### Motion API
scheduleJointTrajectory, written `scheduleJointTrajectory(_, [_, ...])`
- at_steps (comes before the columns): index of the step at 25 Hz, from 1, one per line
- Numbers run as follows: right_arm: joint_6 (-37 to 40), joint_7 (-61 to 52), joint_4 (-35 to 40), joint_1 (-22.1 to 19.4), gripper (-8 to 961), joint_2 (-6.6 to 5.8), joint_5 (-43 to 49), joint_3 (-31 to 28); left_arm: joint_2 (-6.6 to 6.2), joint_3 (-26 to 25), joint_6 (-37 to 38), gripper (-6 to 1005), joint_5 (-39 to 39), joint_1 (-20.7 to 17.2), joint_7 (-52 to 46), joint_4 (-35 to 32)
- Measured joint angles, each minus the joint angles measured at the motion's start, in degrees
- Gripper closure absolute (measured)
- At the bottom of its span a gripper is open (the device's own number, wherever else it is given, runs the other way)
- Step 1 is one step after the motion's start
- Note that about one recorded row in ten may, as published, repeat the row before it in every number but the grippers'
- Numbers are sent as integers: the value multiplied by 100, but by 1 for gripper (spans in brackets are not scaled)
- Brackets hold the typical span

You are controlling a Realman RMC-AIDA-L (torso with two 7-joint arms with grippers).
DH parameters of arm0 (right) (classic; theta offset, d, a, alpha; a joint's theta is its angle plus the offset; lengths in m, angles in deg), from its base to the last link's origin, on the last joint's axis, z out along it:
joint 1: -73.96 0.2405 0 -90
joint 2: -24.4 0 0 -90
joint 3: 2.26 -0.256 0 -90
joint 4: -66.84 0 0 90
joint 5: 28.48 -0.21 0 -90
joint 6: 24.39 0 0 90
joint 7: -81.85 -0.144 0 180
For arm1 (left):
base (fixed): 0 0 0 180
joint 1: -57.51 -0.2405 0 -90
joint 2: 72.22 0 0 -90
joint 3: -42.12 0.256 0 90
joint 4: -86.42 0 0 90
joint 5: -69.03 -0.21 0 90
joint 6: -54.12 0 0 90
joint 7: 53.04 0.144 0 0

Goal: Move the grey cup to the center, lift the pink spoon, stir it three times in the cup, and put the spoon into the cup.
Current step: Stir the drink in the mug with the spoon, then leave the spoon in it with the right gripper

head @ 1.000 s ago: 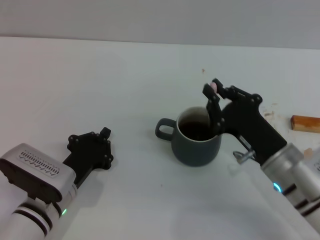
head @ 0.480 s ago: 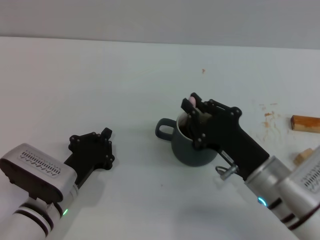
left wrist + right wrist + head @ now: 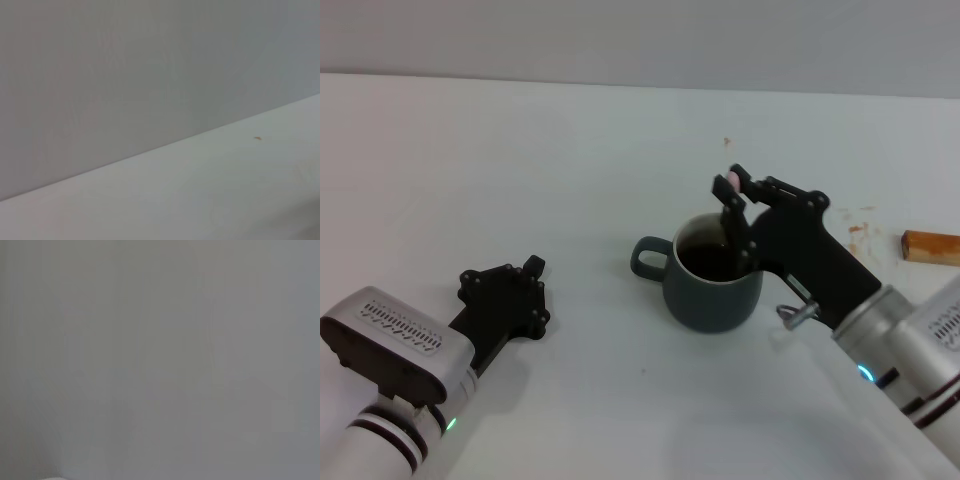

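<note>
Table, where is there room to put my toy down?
The white table is bare behind the grey cup and between it and the left gripper. It is crowded at the cup's right, where the right gripper holds the pink spoon.

Dark slate-grey cup (image 3: 712, 290) with dark liquid, pink spoon (image 3: 732, 181) tip, black grippers, white table (image 3: 520, 170)

Lit evenly and softly from above; cast only a faint shadow beside the grey cup (image 3: 712, 287), left of the right gripper (image 3: 738, 225). Showed no glare.
</note>
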Motion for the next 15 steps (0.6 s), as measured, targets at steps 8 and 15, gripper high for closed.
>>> scheduleJointTrajectory(8, [164, -3, -112, -345, 901, 3, 29, 91, 0, 0, 1, 1001, -1, 0, 0, 5])
scheduleJointTrajectory(15, [112, -2, -298, -255, 901, 31, 120, 224, 0, 0, 1, 1001, -1, 12, 0, 16])
